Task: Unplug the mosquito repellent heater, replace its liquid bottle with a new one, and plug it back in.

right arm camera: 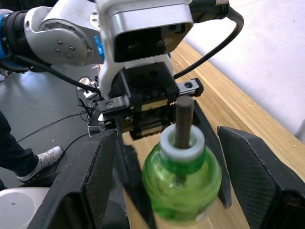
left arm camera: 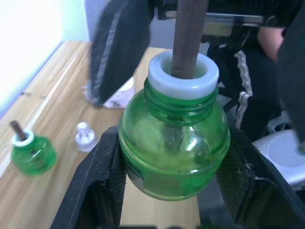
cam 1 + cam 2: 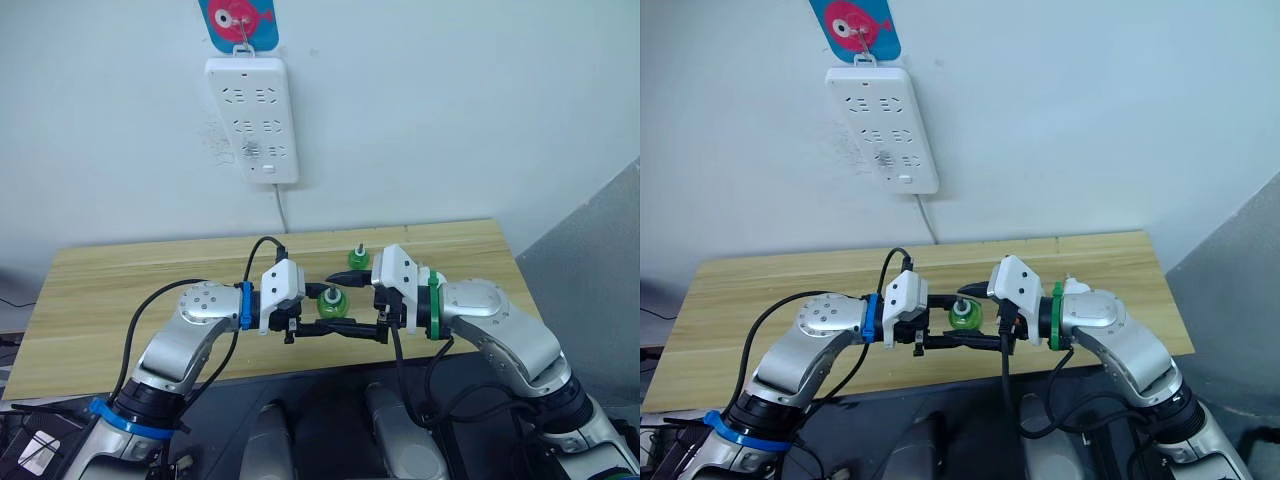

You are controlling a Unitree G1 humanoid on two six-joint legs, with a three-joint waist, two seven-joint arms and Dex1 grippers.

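The two arms are meeting over the near edge of the wooden table (image 3: 120, 300), gripper to gripper. The left gripper (image 2: 174, 191) is clamping its two black fingers (image 2: 90, 186) against the sides of a round translucent green bottle (image 2: 174, 152), which is standing upright between them with a white collar and a dark bare wick stem rising from its neck (no cap on it). In the head views this same bottle is sitting between the two wrists, above the table's front edge. The right gripper (image 1: 183, 191) is facing it from the other side, its fingers (image 1: 259, 176) spread wide apart on either side of the bottle and touching nothing that can be made out.

A second green bottle with a bare wick (image 2: 32, 152) is standing on the table behind the grippers, near the right wrist, and a small white cap (image 2: 85, 136) is lying just beside it. A white rounded object (image 2: 119, 98) is resting farther back on the table, mostly hidden behind a dark finger, so what it is cannot be told.

On the wall above, a white power strip (image 3: 252, 118) is hanging from a hook, its cord (image 3: 281, 208) dropping toward the table.
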